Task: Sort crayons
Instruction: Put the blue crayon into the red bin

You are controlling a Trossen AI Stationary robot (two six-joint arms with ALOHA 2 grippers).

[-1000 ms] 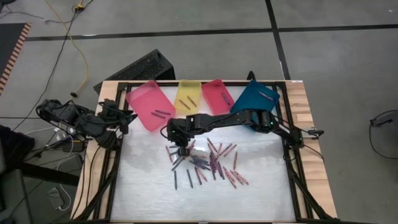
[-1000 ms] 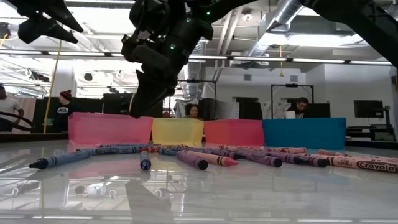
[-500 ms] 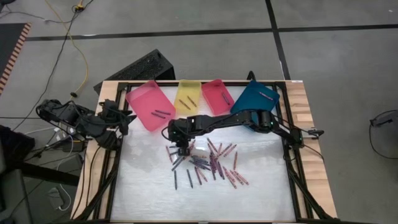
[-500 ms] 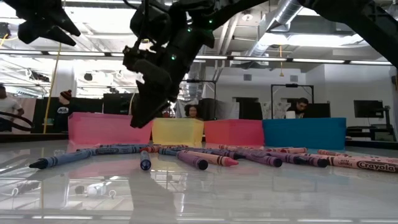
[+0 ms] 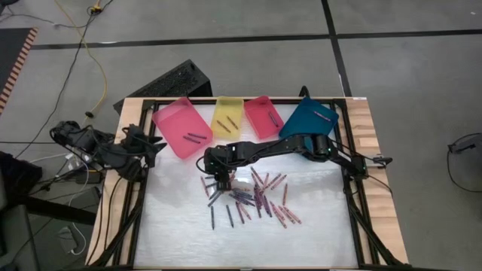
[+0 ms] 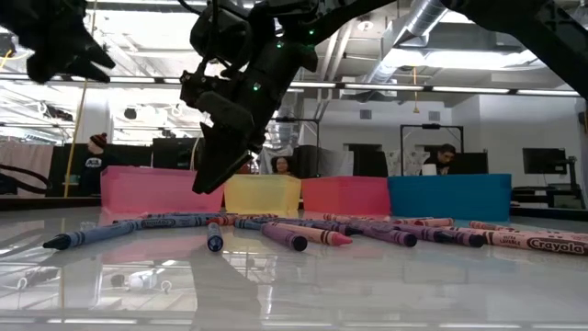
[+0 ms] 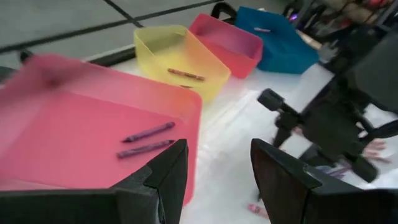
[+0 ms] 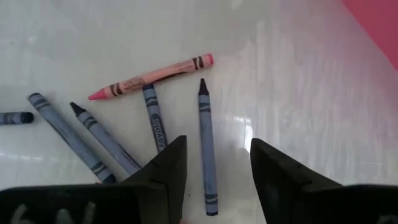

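Note:
Several crayons (image 5: 252, 197) lie loose on the white table top, in a scatter right of centre. My right gripper (image 5: 218, 178) hangs open just above the scatter's left end, fingers slanting down and clear of the table in the low view (image 6: 207, 184). In its wrist view a dark blue crayon (image 8: 206, 149) lies flat below the gap between the fingers, and a pink crayon (image 8: 152, 76) lies beyond it. My left gripper (image 5: 157, 147) stands open at the table's left edge, near the pink tray (image 7: 74, 124), which holds two dark crayons (image 7: 148, 132).
Four trays stand in a row along the far edge: pink (image 5: 175, 124), yellow (image 5: 226, 111), red (image 5: 260, 109) and blue (image 5: 309, 120), each with a crayon or two inside. A black keyboard-like object (image 5: 169, 81) lies beyond the far left corner. People sit in the room behind.
My left gripper has sunk a little at the table's left edge, still open. The crayons lie as before.

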